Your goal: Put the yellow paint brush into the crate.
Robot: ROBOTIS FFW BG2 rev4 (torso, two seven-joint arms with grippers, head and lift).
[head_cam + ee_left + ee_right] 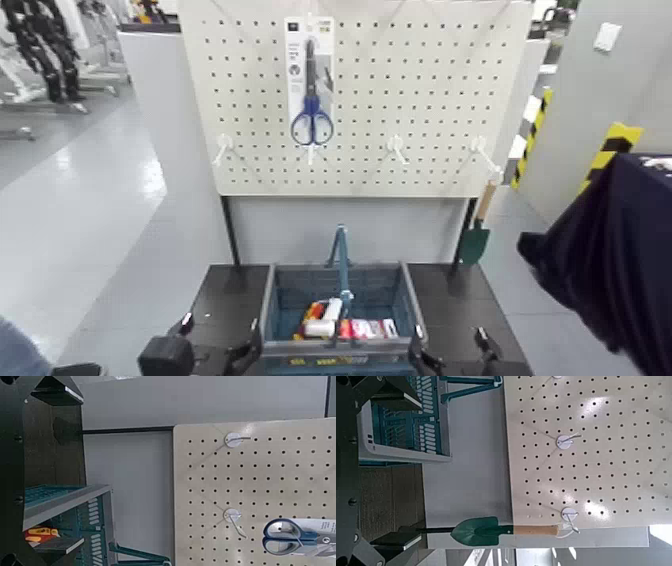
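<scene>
Shows dark grooved table (215,300), perforated board (400,100) far, glossy floor (100,220) left. Bears slatted plastic crate (413,305) with yellow-orange item (316,309); cannot tell if paint brush. Has left gripper (220,329) and right gripper (449,338) near, spread wide.

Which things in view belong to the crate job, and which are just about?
For the job:
- slatted crate
- left tool and right tool, open
- possibly the yellow-orange item inside; can't tell if it's the paint brush

Just about:
- blue-handled scissors
- green trowel

Lab or workshop space, pegboard (358,110) with hung tools, robotic frames (45,50) behind, striped safety tape (612,150)
</scene>
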